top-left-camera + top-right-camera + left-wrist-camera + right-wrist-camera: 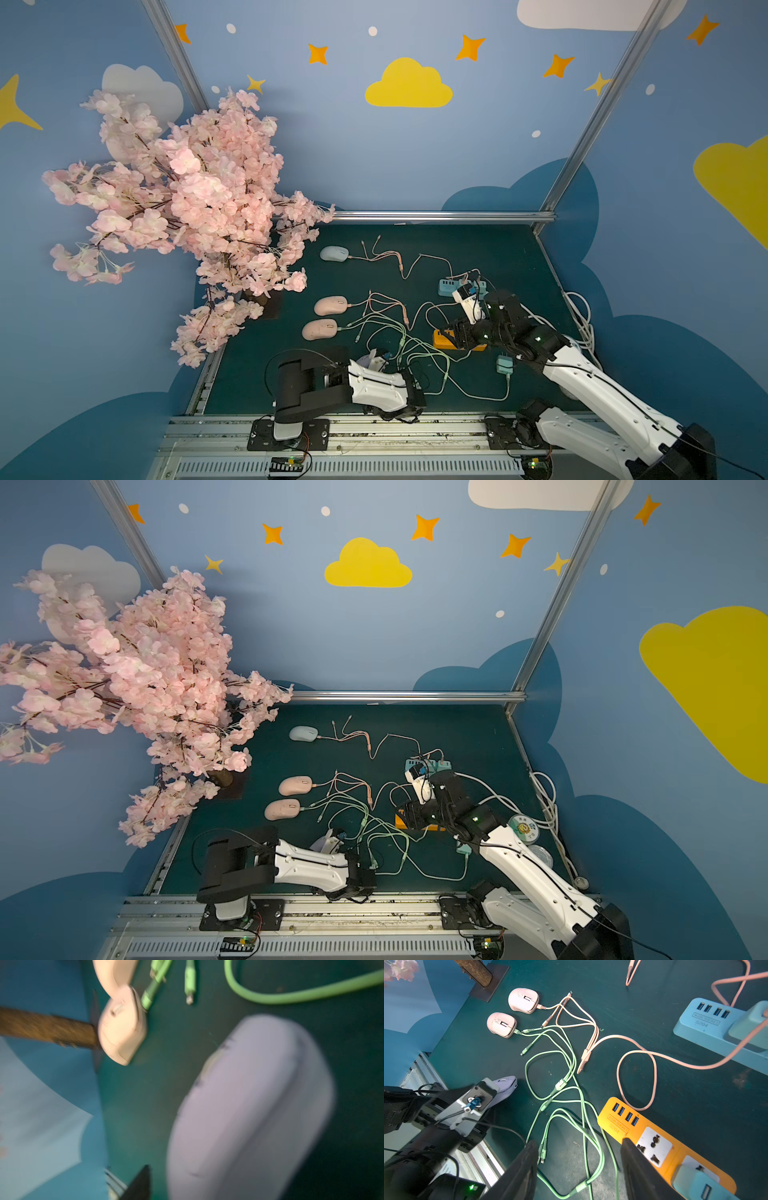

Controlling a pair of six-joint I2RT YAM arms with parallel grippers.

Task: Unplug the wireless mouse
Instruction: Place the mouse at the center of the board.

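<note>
Am watching left gripper (371, 360) sitting right at lilac mouse (506, 1087). Mouse is filling blurred left wrist view, just beside one black finger (140, 1183). Am not able to tell jaw width or grip. Right gripper (579, 1144) is hanging with jaws wide, holding nothing. Green cables (571, 1076) are lying below its gap. Orange power strip (654, 1142) is lying just beside one finger.

Blue walls (374, 166) with yellow clouds (408, 85) and orange stars (470, 47) enclose a dark green table (498, 249); a pink artificial blossom tree (187, 199) overhangs it.
</note>
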